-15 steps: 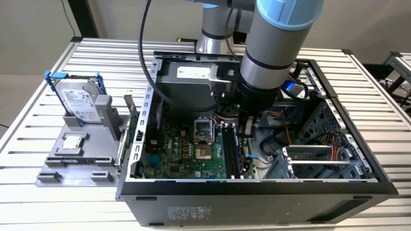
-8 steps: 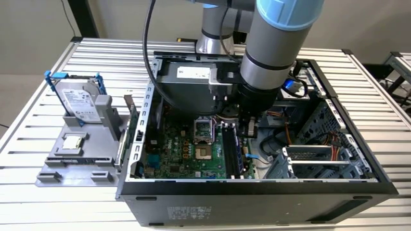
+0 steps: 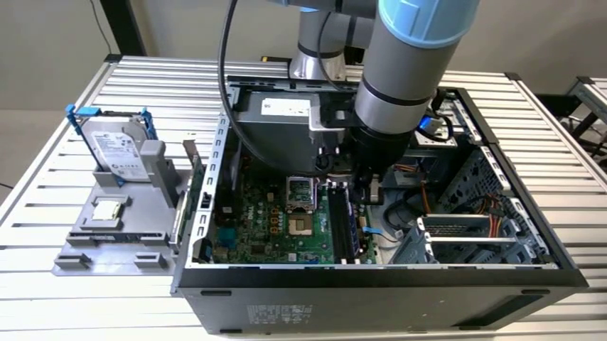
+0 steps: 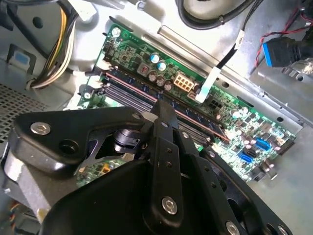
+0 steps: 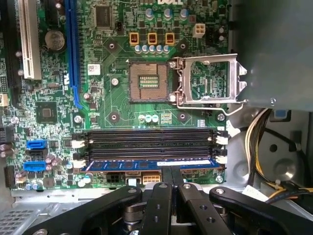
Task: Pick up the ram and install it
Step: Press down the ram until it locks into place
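The ram (image 5: 137, 164) is a long thin stick lying in the motherboard memory slot farthest from the processor socket, with white clips at both ends. In the second wrist view the ram (image 4: 198, 120) runs diagonally as a dark strip with a reddish edge. My gripper (image 5: 171, 172) is shut, its two black fingers pressed together, and their tips meet the stick's top edge near its middle. In the exterior view my gripper (image 3: 370, 190) reaches down inside the open computer case (image 3: 379, 280), over the black memory slots (image 3: 343, 227).
The open processor socket (image 5: 149, 81) and its raised metal lid (image 5: 208, 81) sit beside the slots. Yellow and black cables (image 5: 257, 132) run along the case wall. Outside the case, on the exterior view's left, a grey stand holds a hard drive (image 3: 116, 145) and a small chip (image 3: 107, 208).
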`<move>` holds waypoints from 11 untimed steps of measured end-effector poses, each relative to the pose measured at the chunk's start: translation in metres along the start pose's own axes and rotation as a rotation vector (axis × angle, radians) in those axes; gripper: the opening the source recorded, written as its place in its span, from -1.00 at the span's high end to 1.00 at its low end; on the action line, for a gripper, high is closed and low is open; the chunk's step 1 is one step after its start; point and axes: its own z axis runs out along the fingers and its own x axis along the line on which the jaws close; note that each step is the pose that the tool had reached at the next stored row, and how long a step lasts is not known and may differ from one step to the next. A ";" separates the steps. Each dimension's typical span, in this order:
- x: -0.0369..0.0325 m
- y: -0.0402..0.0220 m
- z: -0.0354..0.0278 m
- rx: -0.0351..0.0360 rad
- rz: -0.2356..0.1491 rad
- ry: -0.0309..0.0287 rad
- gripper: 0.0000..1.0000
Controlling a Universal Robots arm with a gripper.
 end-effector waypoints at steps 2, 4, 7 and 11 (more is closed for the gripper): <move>0.0012 0.0000 0.0012 -0.0003 -0.005 0.0000 1.00; 0.0023 0.0000 0.0017 -0.0003 -0.007 -0.0002 1.00; 0.0026 0.0000 0.0016 -0.0006 -0.007 0.0001 1.00; 0.0066 -0.0002 0.0042 -0.0005 -0.007 -0.0001 1.00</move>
